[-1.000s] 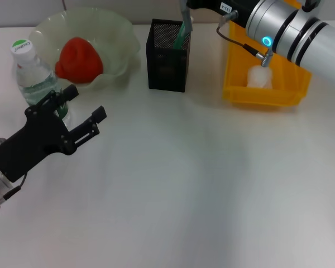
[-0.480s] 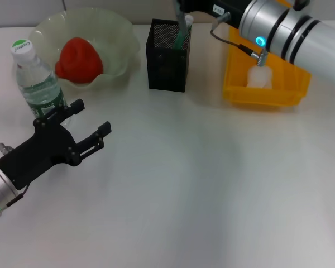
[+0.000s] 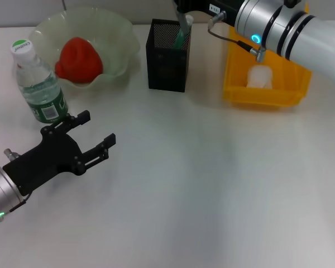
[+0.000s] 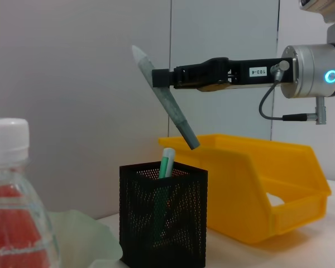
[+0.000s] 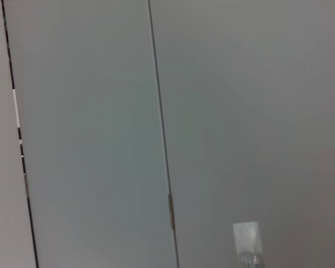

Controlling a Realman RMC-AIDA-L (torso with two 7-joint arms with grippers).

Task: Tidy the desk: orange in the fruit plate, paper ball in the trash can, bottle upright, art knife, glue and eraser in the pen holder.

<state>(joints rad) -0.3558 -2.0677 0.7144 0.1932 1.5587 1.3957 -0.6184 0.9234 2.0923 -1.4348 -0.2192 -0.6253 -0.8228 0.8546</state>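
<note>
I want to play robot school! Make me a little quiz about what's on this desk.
1. True or false: the orange lies in the fruit plate.
2. Which thing does the right gripper hold above the pen holder: A the glue, B the bottle, C the eraser?
3. Fill in: the paper ball sits inside the yellow ____.

Key:
1. True.
2. A; the glue is tilted, its tip just over the holder, where the art knife already stands. The left gripper is open beside the upright bottle.
3. Trash can.
</note>
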